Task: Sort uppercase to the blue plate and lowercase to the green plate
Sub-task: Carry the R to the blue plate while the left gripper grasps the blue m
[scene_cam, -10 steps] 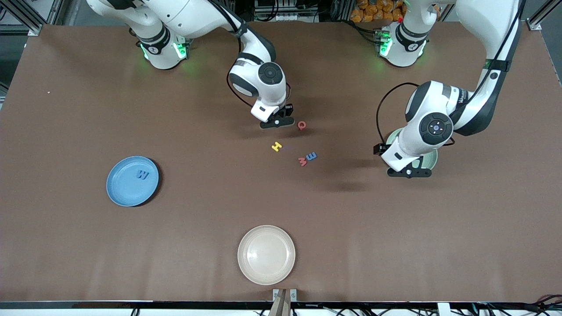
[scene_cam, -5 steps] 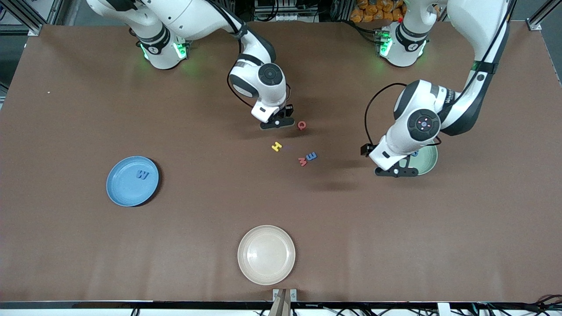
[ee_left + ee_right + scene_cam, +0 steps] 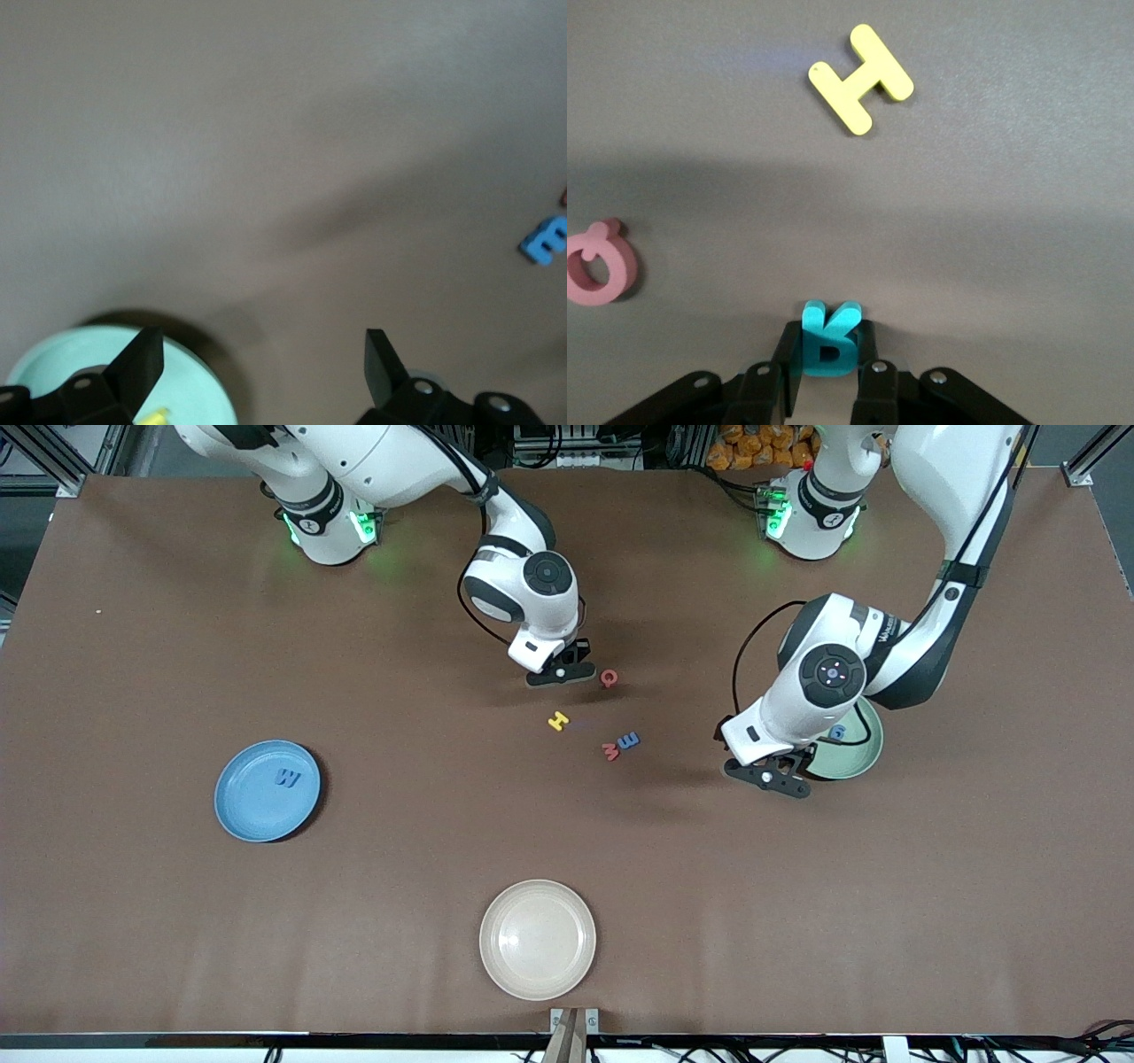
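My right gripper [image 3: 558,675] is down at the table beside the red Q [image 3: 609,678], shut on the teal R [image 3: 828,341]. The yellow H [image 3: 558,721] lies nearer the front camera, with the red lowercase letter [image 3: 610,751] and the blue m-like one [image 3: 628,740] touching each other beside it. The blue plate [image 3: 239,806] holds the blue W [image 3: 286,779]. The green plate [image 3: 858,760] holds the blue g [image 3: 836,732] and a yellow letter [image 3: 152,416]. My left gripper [image 3: 769,777] hangs open and holds nothing, over bare table at the green plate's edge.
A cream plate [image 3: 537,939] sits near the table's front edge, roughly in line with my right gripper. Brown tabletop stretches between the blue plate and the cluster of letters.
My right gripper has shut on the teal R. The left arm has swung off the green plate toward the letters, uncovering the blue g.
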Controlling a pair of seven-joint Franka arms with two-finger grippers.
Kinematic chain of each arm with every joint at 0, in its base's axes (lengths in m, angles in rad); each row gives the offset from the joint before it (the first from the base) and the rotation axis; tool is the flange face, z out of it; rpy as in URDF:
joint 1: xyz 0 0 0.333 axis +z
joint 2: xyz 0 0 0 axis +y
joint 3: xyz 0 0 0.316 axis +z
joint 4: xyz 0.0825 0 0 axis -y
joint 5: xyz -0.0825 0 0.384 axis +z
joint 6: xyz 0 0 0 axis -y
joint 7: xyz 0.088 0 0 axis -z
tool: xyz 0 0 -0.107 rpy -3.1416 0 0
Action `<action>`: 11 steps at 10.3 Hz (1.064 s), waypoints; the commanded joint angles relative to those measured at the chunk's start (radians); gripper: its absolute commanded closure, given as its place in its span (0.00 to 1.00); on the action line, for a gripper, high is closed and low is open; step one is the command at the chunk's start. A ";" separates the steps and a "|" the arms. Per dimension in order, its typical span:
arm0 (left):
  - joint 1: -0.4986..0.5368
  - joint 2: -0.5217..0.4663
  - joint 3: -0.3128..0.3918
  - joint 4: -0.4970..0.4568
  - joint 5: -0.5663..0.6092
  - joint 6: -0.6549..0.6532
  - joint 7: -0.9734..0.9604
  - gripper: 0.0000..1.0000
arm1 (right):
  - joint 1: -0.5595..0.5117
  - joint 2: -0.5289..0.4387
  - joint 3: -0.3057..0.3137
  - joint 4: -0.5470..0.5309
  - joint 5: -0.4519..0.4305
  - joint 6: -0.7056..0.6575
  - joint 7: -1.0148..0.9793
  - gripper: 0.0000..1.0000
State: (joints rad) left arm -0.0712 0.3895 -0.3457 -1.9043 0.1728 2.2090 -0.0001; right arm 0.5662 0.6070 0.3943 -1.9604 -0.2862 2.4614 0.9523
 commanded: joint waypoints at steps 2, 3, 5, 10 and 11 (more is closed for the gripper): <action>0.004 0.022 -0.004 0.027 0.007 0.099 0.254 0.00 | -0.080 -0.074 0.003 0.005 -0.031 -0.105 -0.044 1.00; -0.004 0.029 -0.012 0.027 0.013 0.119 0.268 0.00 | -0.126 -0.107 0.006 0.005 -0.024 -0.122 -0.082 1.00; -0.018 0.044 -0.029 0.027 0.020 0.153 0.270 0.00 | -0.259 -0.160 0.043 0.005 0.002 -0.172 -0.185 1.00; -0.110 0.146 -0.088 0.030 0.062 0.307 0.258 0.02 | -0.462 -0.237 -0.093 0.067 0.183 -0.392 -0.596 1.00; -0.130 0.167 -0.088 0.031 0.083 0.328 0.256 0.05 | -0.483 -0.239 -0.142 0.075 0.200 -0.395 -0.675 1.00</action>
State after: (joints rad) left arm -0.1816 0.5191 -0.4300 -1.8909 0.2171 2.5049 0.2579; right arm 0.1050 0.3818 0.3021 -1.8941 -0.1251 2.0894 0.3744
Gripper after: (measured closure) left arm 0.013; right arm 0.714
